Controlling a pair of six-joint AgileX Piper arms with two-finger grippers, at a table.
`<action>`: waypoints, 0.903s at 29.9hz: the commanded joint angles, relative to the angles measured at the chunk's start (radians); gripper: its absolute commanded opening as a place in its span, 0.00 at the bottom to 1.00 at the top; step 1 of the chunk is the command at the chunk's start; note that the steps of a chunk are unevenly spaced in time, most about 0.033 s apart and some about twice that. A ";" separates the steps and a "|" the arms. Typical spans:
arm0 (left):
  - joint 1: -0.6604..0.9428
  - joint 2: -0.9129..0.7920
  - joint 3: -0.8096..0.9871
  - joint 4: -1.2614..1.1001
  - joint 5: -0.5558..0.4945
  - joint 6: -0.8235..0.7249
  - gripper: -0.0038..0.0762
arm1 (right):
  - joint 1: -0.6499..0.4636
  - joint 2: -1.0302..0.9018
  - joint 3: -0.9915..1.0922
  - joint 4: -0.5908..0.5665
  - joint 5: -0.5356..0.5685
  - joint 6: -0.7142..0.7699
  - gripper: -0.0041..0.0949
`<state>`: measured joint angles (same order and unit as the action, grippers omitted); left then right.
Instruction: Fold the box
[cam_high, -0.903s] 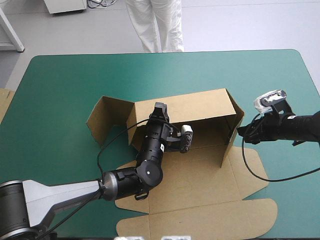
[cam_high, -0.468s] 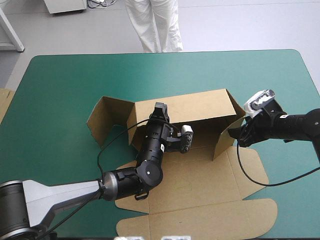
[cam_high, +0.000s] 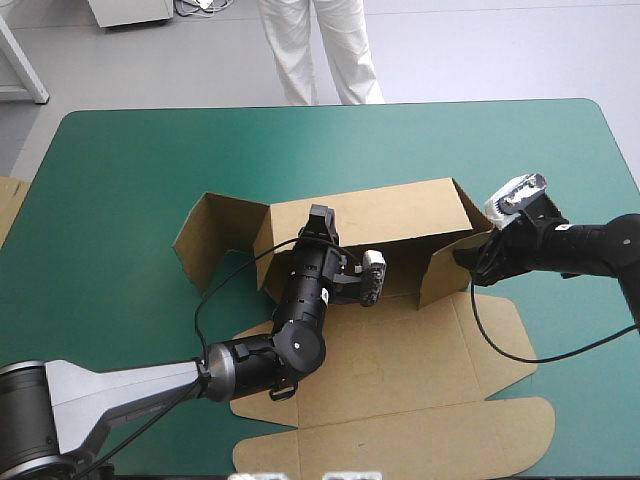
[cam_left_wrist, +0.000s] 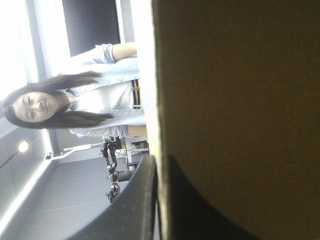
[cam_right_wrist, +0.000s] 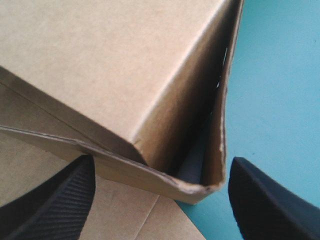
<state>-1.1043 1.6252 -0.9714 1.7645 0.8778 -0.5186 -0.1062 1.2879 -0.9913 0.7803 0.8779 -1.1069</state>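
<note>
From the high view, the brown box (cam_high: 400, 350) lies about in the middle of the table (cam_high: 130, 170), on the teal-green cover. Its base and lid lie flat on the near side. The long far wall stands upright, with one flap spread open to the left. At the right end a side flap is turned inward. The left gripper (cam_high: 318, 222) sits on the top edge of the far wall, toward its left part. The right gripper (cam_high: 466, 262) is at the outer side of the turned flap. An edge of more board (cam_high: 8, 205) shows at the table's left edge.

In the left wrist view the wall fills most of the field. Its edge runs between the black fingers (cam_left_wrist: 142, 200), which are almost closed on it, one on each face.

In the right wrist view the fingers (cam_right_wrist: 55, 200) stand wide apart and hold nothing. The box corner sits between them.
</note>
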 joint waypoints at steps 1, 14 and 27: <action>-0.001 -0.024 -0.018 -0.014 -0.003 -0.010 0.04 | 0.004 0.006 -0.020 0.075 -0.033 -0.016 0.74; -0.001 -0.024 -0.018 -0.014 -0.003 -0.010 0.04 | 0.160 0.014 -0.020 -0.024 -0.187 0.171 0.68; -0.001 -0.024 -0.018 -0.014 -0.007 -0.010 0.04 | 0.241 0.016 -0.020 -0.116 -0.270 0.316 0.31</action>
<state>-1.1035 1.6255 -0.9724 1.7603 0.8832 -0.5186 0.1298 1.3262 -0.9899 0.6265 0.6290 -0.7973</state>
